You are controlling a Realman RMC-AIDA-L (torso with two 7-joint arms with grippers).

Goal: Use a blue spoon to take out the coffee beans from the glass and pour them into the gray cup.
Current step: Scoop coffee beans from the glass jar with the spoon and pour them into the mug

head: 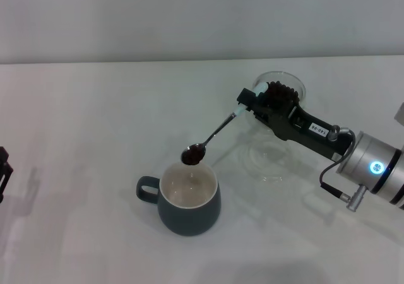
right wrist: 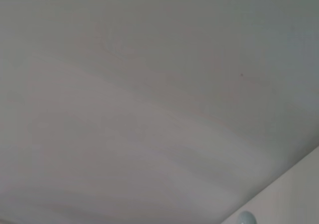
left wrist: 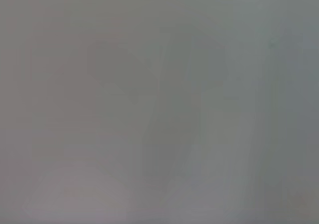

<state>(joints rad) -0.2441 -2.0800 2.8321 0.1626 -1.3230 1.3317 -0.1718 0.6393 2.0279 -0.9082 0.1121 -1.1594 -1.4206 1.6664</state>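
In the head view my right gripper (head: 247, 105) is shut on the pale blue handle end of the blue spoon (head: 218, 132). The spoon bowl holds coffee beans (head: 193, 154) just above the far rim of the gray cup (head: 188, 198), whose cream inside looks bare. The glass (head: 279, 89) with more coffee beans (head: 281, 93) stands behind the right gripper, partly hidden by it. The tip of the spoon handle shows in the right wrist view (right wrist: 245, 217). My left gripper (head: 3, 170) is parked at the left edge of the table.
The clear foot of the coffee bean glass stands on the white table (head: 88, 126) under the right arm, to the right of the gray cup. The cup's handle (head: 146, 189) points left. The left wrist view shows only blank grey surface.
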